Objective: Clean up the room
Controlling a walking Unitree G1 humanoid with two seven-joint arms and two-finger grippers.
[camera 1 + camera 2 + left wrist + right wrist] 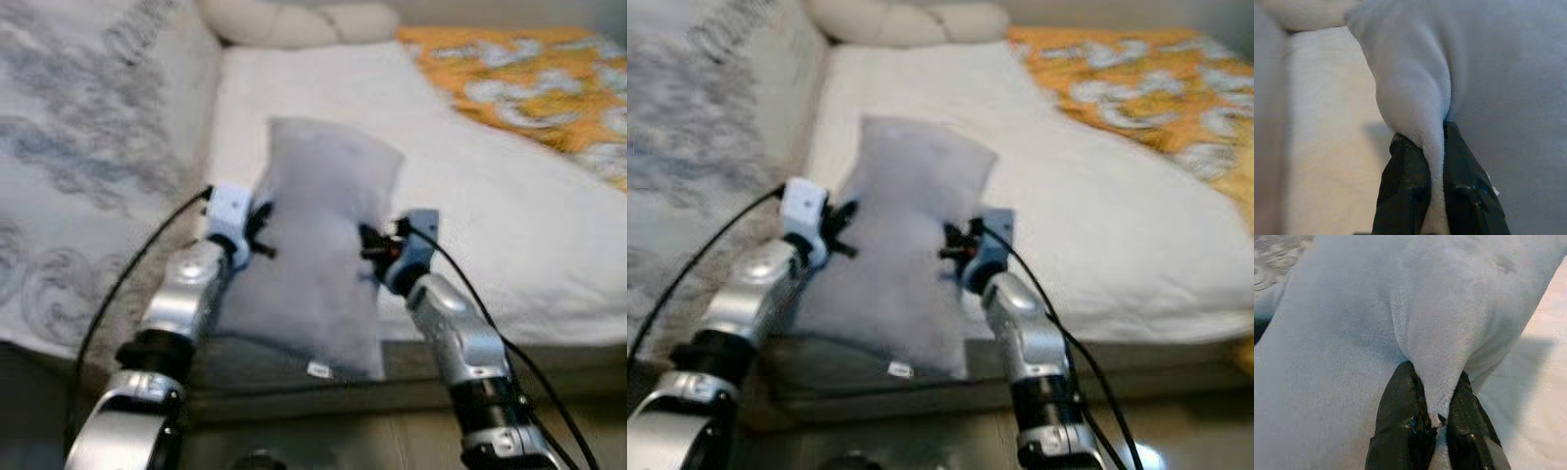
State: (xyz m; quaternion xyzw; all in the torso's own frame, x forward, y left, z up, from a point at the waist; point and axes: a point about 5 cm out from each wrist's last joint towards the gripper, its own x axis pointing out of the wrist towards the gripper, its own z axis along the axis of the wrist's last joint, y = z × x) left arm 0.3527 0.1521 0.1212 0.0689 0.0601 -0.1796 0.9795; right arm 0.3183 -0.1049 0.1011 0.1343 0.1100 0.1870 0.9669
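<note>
A pale grey pillow [318, 235] is held up over the near edge of the bed [470, 196], with both my grippers pinching its sides. My left gripper [263, 230] is shut on its left edge; the wrist view has a fold of the pillow [1415, 88] squeezed between the black fingers [1405, 191]. On the opposite side my right gripper [370, 245] is shut on the right edge, with fabric of the pillow [1435, 308] bunched between its fingers [1398, 421]. A small white tag [318, 370] hangs at the pillow's lower end.
The bed has a white sheet. An orange patterned blanket [529, 78] lies at the far right. A cream knotted cushion [294, 20] sits at the head. A grey-patterned padded surface [88, 157] rises along the left. The bed's dark front edge [294, 392] is just below the pillow.
</note>
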